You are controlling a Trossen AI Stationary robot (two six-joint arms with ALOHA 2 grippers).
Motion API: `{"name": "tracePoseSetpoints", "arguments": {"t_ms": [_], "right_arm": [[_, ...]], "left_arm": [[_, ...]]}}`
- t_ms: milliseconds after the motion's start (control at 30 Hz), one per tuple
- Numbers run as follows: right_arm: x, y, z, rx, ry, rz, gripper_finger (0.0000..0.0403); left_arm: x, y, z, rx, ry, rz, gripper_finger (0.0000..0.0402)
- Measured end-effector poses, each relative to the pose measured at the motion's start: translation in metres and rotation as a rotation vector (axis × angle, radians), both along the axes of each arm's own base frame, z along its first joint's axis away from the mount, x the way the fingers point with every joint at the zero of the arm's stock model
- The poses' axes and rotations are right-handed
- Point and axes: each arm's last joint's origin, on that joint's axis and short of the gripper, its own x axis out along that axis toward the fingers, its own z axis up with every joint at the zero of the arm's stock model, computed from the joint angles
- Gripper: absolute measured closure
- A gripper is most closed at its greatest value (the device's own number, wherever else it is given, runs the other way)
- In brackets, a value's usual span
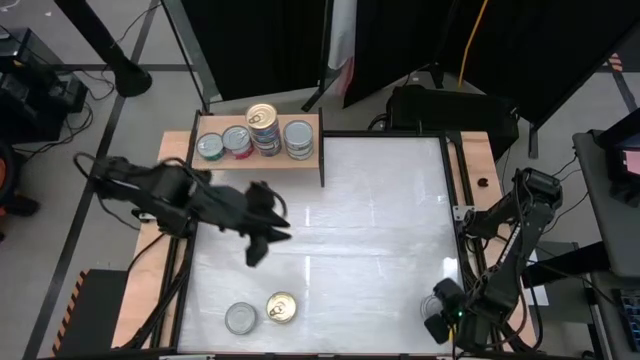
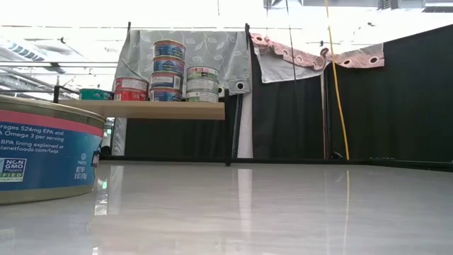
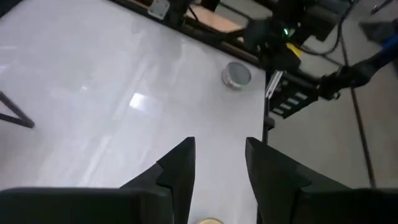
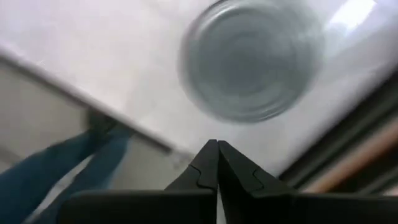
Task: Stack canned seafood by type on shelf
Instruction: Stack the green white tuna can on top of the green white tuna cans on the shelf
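Dark, wedge-shaped fingers of the left gripper (image 3: pixel 217 180) stand spread and empty above the glossy white table (image 1: pixel 380 220). Two short round metal tins (image 1: pixel 262 313) lie toward the near edge; others stack on the light-wood shelf (image 1: pixel 310 158) behind. Pressed together, the right gripper (image 4: pixel 216 163) hovers beside a silver-lidded tin (image 4: pixel 252 59).

The bench (image 1: pixel 380 200) has a glossy white top framed by dark rails, with light-wood strips (image 1: pixel 152 255) along its left and right edges. Beyond its far edge hang black curtains (image 2: pixel 396 99); a grey leaf-patterned cloth (image 2: pixel 212 53) hangs at the far-left corner, and a pale cloth with a pink, eyeleted hem (image 2: pixel 311 57) is draped beside it. A yellow cable (image 2: pixel 335 85) drops down in front of the curtains near the far-right corner. Past the far edge a black box (image 1: pixel 440 105) sits on the floor. A yellow-and-black hazard-striped patch (image 1: pixel 78 300) lies off the near-left corner.
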Motion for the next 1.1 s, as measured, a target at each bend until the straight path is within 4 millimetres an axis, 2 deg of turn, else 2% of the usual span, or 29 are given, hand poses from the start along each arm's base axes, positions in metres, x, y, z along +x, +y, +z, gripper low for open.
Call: {"name": "tracePoseSetpoints", "arguments": {"t_ms": [167,300,500,667,1100], "right_arm": [[0.0,-0.007,-0.002,-0.042,0.082,-0.009,0.0403],[0.001,-0.003,-0.003,-0.008,0.092,-0.003,0.0403],[0.003,0.002,-0.016,-0.048,0.12,-0.003,0.0403],[0.004,0.004,-0.02,-0.047,0.132,0.008,0.0403],[0.005,0.01,-0.031,-0.071,0.15,0.07,0.0403]], "left_arm": [[0.023,-0.027,-0.017,-0.007,0.027,-0.043,0.0263],[0.03,-0.048,-0.029,-0.004,0.058,-0.078,0.0263],[0.033,-0.07,-0.041,0.002,0.088,-0.093,0.0263],[0.031,-0.078,-0.042,0.008,0.072,-0.092,0.0263],[0.031,-0.08,-0.04,-0.024,0.056,-0.06,0.0263]]}}
